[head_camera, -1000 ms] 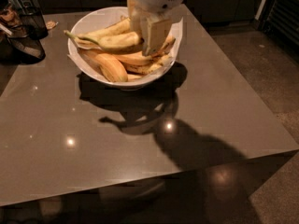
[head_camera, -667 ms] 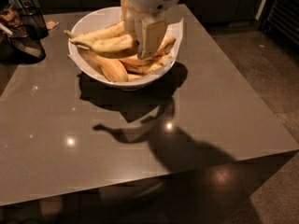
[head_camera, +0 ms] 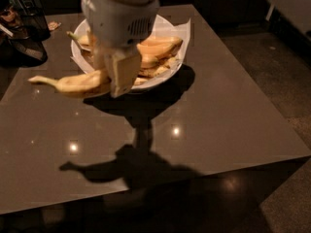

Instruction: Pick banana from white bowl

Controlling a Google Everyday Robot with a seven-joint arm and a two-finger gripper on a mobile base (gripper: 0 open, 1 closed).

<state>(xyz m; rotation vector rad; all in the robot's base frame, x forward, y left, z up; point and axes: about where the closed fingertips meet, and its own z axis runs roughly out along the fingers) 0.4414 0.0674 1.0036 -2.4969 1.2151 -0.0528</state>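
- The grey-white hand [head_camera: 111,79], clasping the yellow banana [head_camera: 77,84] (stem end paler), hangs over the worktop [head_camera: 218,120] just in front of the white bowl [head_camera: 181,55].
- Orange-tinted bananas [head_camera: 158,46] lie on white paper [head_camera: 183,27].
- The worktop is glossy grey-brown, dotted with lamp reflections.

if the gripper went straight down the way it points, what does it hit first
Most likely the table, just in front of the white bowl. The gripper points down, shut on the banana, and their shadow lies on the table. Depth is unclear, so the bowl's near rim is possible.
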